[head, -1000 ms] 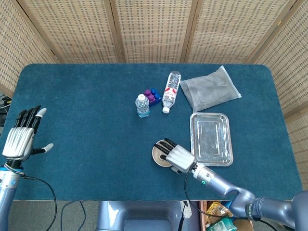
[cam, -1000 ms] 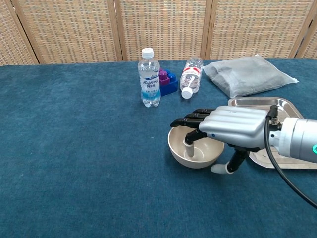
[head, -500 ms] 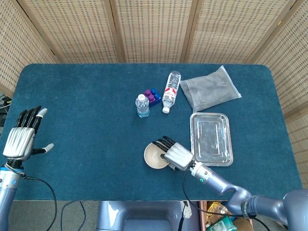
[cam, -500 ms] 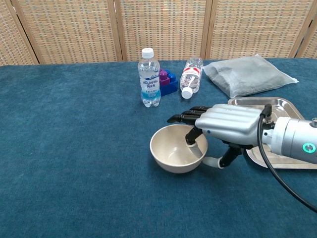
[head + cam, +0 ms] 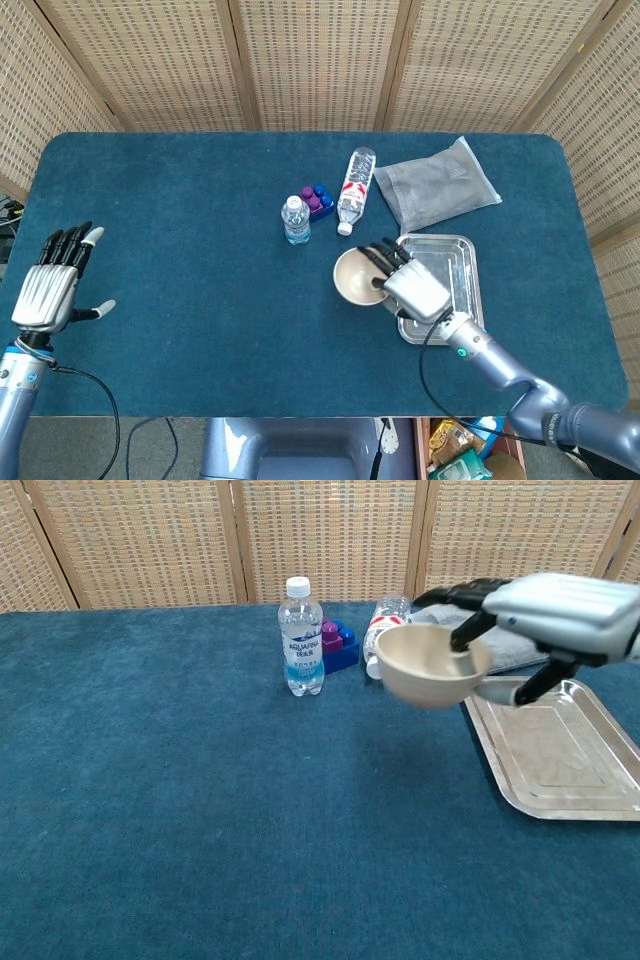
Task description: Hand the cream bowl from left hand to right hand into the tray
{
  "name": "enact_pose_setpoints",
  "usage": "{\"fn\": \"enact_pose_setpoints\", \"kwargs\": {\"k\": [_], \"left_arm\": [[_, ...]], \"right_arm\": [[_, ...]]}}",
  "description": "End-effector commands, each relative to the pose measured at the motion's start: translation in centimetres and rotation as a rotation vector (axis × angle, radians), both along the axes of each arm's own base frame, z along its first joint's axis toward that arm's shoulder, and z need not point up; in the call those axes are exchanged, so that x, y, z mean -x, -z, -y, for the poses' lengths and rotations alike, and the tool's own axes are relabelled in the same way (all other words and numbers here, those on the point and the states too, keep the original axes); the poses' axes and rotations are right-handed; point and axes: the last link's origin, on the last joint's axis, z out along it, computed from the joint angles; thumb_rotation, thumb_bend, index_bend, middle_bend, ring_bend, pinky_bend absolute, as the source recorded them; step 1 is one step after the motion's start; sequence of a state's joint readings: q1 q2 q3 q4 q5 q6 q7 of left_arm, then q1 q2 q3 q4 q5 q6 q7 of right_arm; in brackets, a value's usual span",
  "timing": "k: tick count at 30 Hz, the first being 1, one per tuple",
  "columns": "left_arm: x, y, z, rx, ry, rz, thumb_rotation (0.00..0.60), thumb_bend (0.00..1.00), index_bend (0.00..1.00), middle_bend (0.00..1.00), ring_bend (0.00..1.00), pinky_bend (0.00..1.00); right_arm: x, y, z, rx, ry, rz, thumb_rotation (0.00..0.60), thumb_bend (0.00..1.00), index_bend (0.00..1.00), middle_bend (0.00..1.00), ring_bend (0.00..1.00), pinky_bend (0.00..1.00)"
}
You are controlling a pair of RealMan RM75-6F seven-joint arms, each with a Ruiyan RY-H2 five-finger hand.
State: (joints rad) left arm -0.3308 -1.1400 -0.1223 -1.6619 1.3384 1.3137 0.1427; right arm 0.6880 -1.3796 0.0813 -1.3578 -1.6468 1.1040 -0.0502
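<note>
My right hand grips the cream bowl by its rim, fingers inside and thumb under. The bowl is lifted off the cloth, held just left of the steel tray, which lies empty. My left hand is open at the far left edge of the table, fingers spread and holding nothing; it shows only in the head view.
An upright water bottle, purple and blue blocks, a lying bottle and a grey pouch sit behind the bowl and tray on the blue cloth.
My right hand has raised the bowl off the cloth and carried it back and to the right, up to the tray's left edge. The left hand stays still.
</note>
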Motion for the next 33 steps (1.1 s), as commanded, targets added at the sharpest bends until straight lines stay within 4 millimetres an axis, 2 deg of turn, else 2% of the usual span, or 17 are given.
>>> {"fn": "enact_pose_setpoints", "kwargs": {"k": [1,5,10,17,23,26,28,31,33], "left_arm": [[-0.1,0.1,0.0,0.004,0.002,-0.001,0.600,0.00,0.00,0.00,0.00,0.00],[-0.2,0.2,0.1,0.005,0.007,-0.003,0.600,0.00,0.00,0.00,0.00,0.00],[-0.3,0.3,0.1,0.009,0.008,-0.003,0.600,0.00,0.00,0.00,0.00,0.00],[-0.2,0.4,0.1,0.018,0.004,-0.004,0.600,0.00,0.00,0.00,0.00,0.00],[-0.2,0.3,0.1,0.018,0.004,-0.002,0.600,0.00,0.00,0.00,0.00,0.00],[-0.2,0.3,0.1,0.017,0.005,0.000,0.600,0.00,0.00,0.00,0.00,0.00],[-0.3,0.3,0.1,0.018,0.006,-0.002,0.600,0.00,0.00,0.00,0.00,0.00],[-0.2,0.3,0.1,0.021,0.005,-0.001,0.600,0.00,0.00,0.00,0.00,0.00],[-0.2,0.3,0.2,0.023,0.005,-0.001,0.600,0.00,0.00,0.00,0.00,0.00]], "right_arm": [[3.2,-2.1,0.8,0.056,0.085,-0.028,0.600,0.47,0.64,0.00,0.00,0.00],[6.8,-2.3,0.8,0.073,0.147,-0.105,0.600,0.47,0.64,0.00,0.00,0.00],[9.6,-1.5,0.1,0.069,0.178,-0.162,0.600,0.47,0.64,0.00,0.00,0.00],[11.8,-0.9,-0.4,0.070,0.201,-0.190,0.600,0.47,0.64,0.00,0.00,0.00],[12.6,-1.0,-0.7,0.062,0.221,-0.186,0.600,0.47,0.63,0.00,0.00,0.00],[12.8,-1.2,-0.8,0.058,0.234,-0.185,0.600,0.47,0.49,0.00,0.00,0.00],[12.9,-1.2,-0.8,0.055,0.248,-0.189,0.600,0.46,0.33,0.00,0.00,0.00],[12.9,-1.5,-0.9,0.062,0.252,-0.191,0.600,0.45,0.20,0.00,0.00,0.00],[12.9,-1.6,-1.1,0.067,0.255,-0.187,0.600,0.45,0.15,0.00,0.00,0.00]]}}
